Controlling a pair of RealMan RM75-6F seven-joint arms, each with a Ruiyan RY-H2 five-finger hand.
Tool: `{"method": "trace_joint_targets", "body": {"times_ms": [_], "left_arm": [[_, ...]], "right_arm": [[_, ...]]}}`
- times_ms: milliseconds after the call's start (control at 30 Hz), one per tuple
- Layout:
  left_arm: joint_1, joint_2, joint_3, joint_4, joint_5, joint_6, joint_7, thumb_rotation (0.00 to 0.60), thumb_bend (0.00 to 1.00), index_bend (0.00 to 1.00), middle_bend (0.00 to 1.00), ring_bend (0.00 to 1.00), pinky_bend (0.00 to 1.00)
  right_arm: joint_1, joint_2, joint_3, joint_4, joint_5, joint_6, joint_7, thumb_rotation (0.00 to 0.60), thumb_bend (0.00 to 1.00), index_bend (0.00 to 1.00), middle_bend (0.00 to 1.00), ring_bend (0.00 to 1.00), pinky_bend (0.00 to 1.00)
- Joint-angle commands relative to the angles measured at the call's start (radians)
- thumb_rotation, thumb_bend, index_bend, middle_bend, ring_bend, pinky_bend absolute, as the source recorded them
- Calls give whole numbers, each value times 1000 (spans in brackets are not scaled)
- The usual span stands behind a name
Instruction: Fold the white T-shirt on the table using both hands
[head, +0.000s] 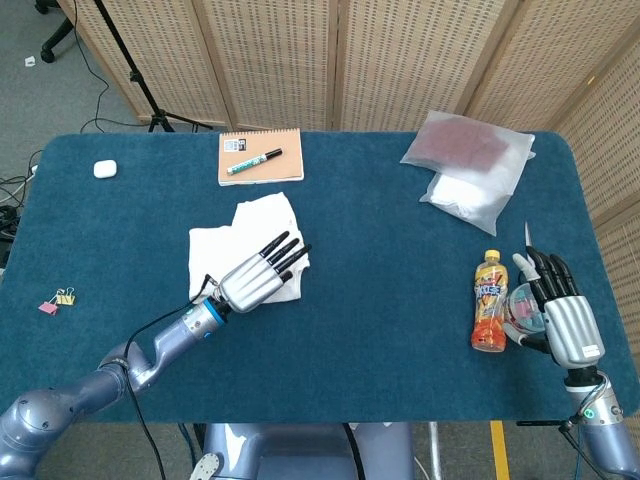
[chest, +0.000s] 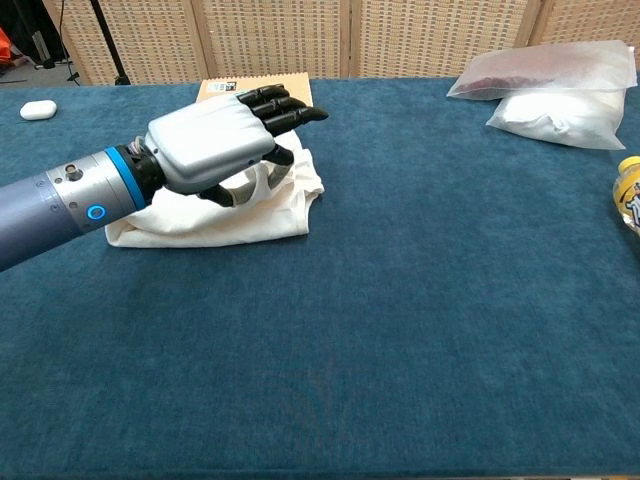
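The white T-shirt (head: 225, 245) lies crumpled and partly folded on the blue table, left of centre; in the chest view the T-shirt (chest: 200, 226) shows below my left hand. My left hand (head: 262, 275) hovers over its right part, fingers stretched to the right. In the chest view the left hand (chest: 215, 145) pinches a raised fold of cloth under its thumb. My right hand (head: 560, 315) rests at the table's right edge, fingers apart and holding nothing, far from the shirt.
A notebook (head: 260, 157) with a green pen (head: 254, 160) lies behind the shirt. Two plastic bags (head: 470, 165) sit at the back right. An orange bottle (head: 488, 300) lies by my right hand. A white case (head: 105, 169) and binder clips (head: 58, 300) lie far left.
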Motion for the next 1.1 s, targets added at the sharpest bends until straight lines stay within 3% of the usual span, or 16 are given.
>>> {"method": "trace_joint_targets", "body": {"times_ms": [33, 133, 200, 300, 500, 667, 900, 1100], "left_arm": [[-9, -26, 3, 28, -1, -12, 6, 600, 450, 690, 0, 0, 0], [-12, -51, -7, 47, -20, -33, 8, 600, 396, 468, 0, 0, 0], [-14, -68, -11, 59, -29, -42, 1, 600, 324, 222, 0, 0, 0], [-14, -87, -16, 72, -40, -45, -16, 600, 209, 9, 0, 0, 0], [-5, -134, -65, 92, -84, 8, -103, 600, 35, 0, 0, 0, 0], [5, -99, -109, 15, -114, 72, -169, 600, 1, 0, 0, 0, 0], [93, 113, -163, -343, -192, 136, -115, 600, 0, 0, 0, 0, 0], [259, 362, -138, -699, -311, 175, 1, 600, 0, 0, 0, 0, 0]], "right_arm": [[0, 1, 1, 0, 1, 0, 1, 600, 0, 0, 0, 0, 0], [0, 1, 0, 0, 2, -1, 2, 600, 0, 0, 0, 0, 0], [0, 1, 0, 1, 2, -3, 3, 600, 0, 0, 0, 0, 0], [1, 1, 0, 1, 2, -4, 3, 600, 0, 0, 0, 0, 0], [-1, 3, 0, 1, 1, -1, 4, 600, 0, 0, 0, 0, 0], [-2, 6, -2, -5, -4, 4, 4, 600, 0, 0, 0, 0, 0], [-6, 12, -5, -18, -17, 19, -4, 600, 0, 0, 0, 0, 0], [-15, 5, 8, -14, -15, 47, -64, 600, 0, 0, 0, 0, 0]]}}
